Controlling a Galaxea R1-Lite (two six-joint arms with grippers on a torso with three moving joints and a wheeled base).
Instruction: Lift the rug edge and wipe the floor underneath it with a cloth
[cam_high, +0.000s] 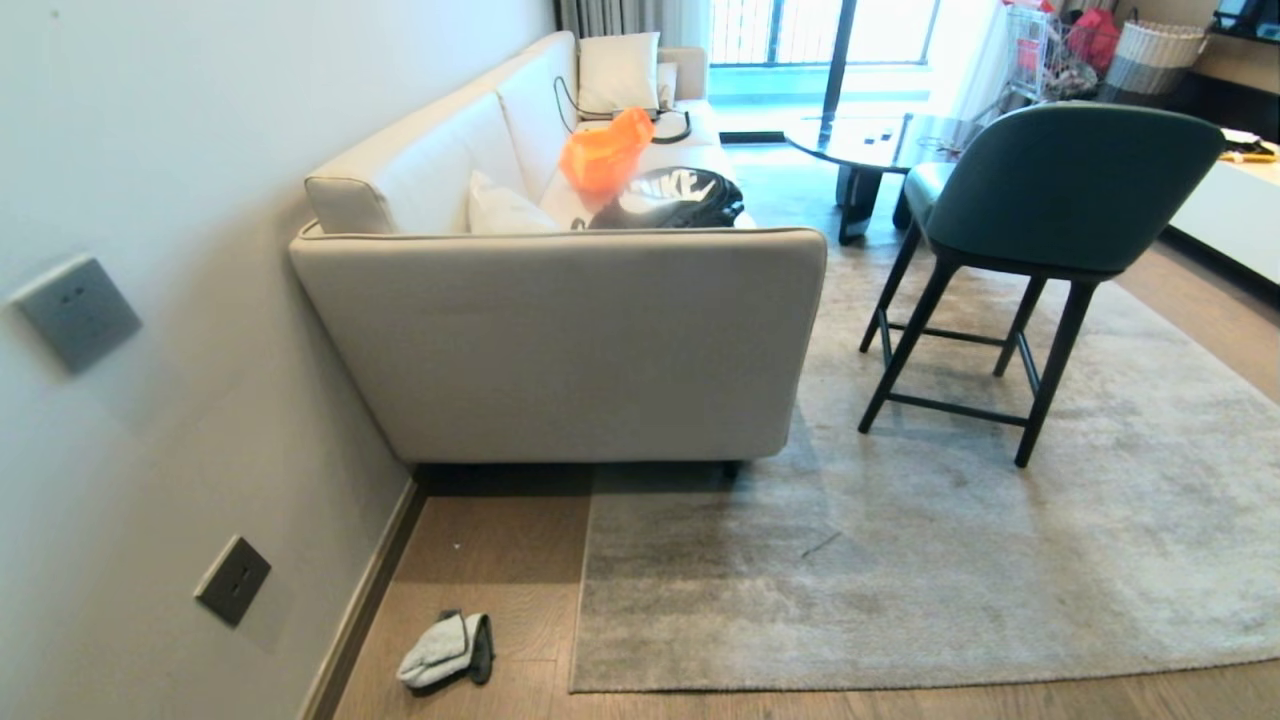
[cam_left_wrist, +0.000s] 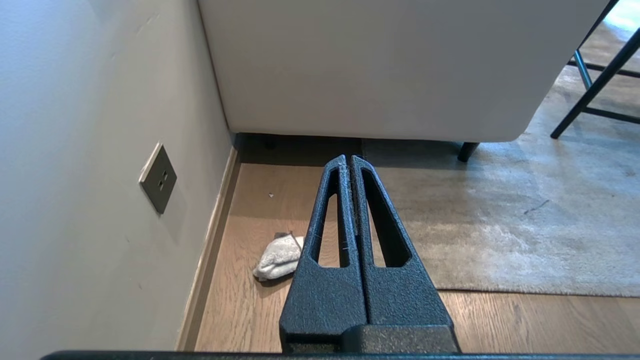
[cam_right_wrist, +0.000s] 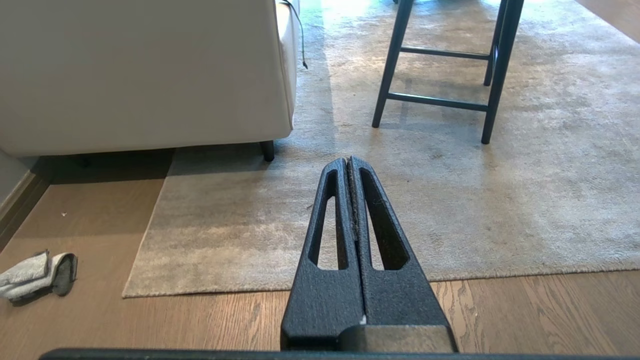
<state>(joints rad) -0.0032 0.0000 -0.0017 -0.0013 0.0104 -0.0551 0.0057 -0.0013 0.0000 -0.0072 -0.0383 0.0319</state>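
Rug edge (cam_high: 580, 600) flat on floor (cam_high: 500, 560); cloth (cam_high: 447, 650) beside.

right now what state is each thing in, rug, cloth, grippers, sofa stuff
rug edge: flat on the floor, not lifted
cloth: crumpled on the bare floor between wall and rug, apart from the rug
left gripper: shut, empty, held above the floor
right gripper: shut, empty, held above the rug
green chair: upright, legs on the rug
orange bag: slumped on the sofa
black bag: lying on the sofa seat
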